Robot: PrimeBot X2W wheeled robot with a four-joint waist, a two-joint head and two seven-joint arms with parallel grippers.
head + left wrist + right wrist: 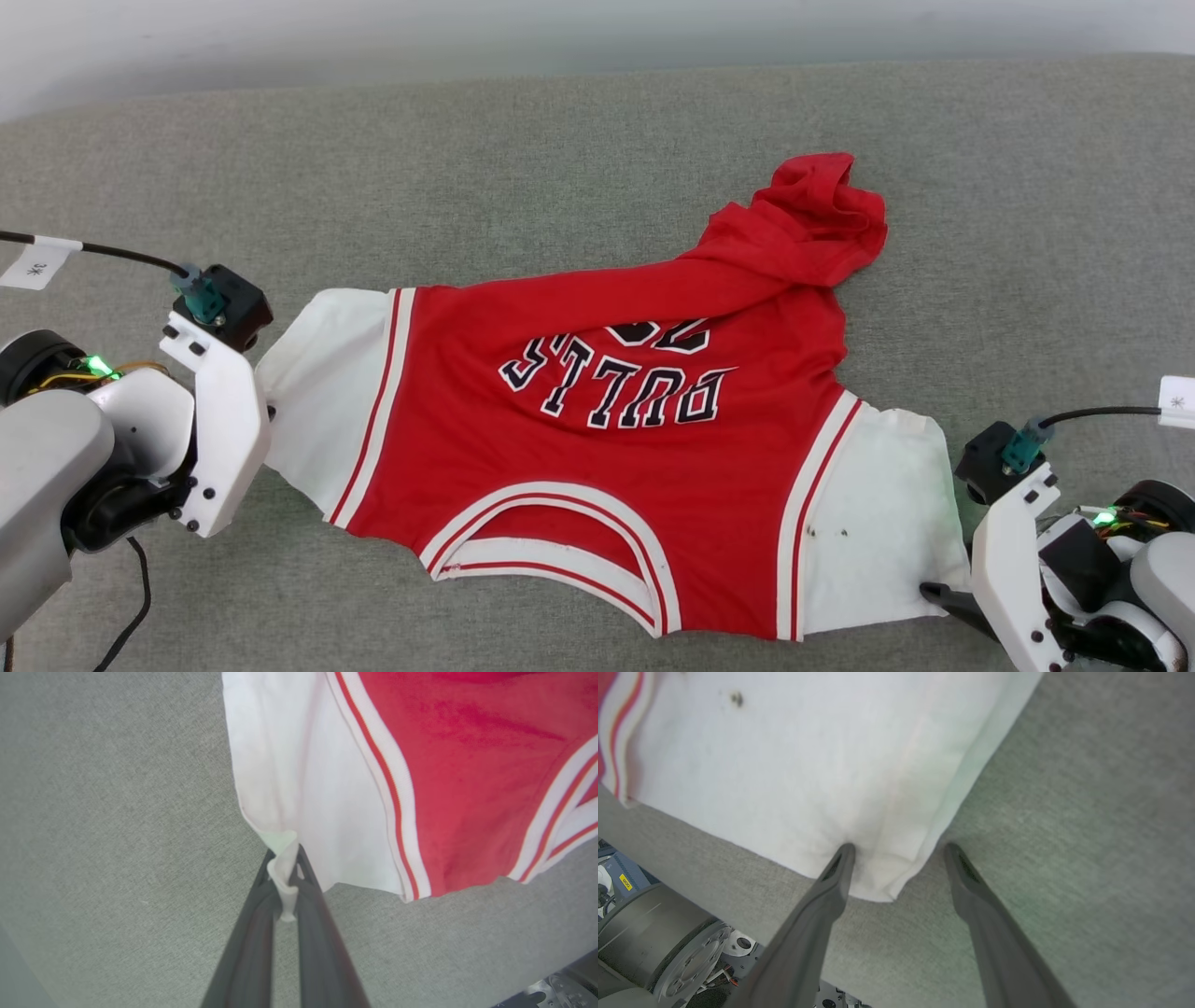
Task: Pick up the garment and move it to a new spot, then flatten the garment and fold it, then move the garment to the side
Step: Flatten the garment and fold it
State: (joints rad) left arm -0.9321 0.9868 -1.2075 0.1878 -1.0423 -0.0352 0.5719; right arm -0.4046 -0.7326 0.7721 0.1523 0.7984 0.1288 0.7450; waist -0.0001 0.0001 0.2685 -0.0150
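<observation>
The garment [607, 467] lies spread on the grey cloth surface [560, 140], collar toward me and its black lettering upside down. Its red lower part is folded over and bunched at the far right [812, 219]. My left gripper [285, 861] is shut on a pinch of the left white sleeve's [299, 765] edge, which stands slightly lifted. My right gripper [899, 851] is open at the near corner of the right white sleeve [808, 765]. One finger [843, 858] rests on the cloth and the other finger [955, 856] is on the bare surface beside the sleeve edge.
The grey surface's far edge [597, 65] meets a pale wall. My base [668, 952] lies below the near edge in the right wrist view. Tagged cables [37, 261] run off both wrists. Bare surface lies all around the garment.
</observation>
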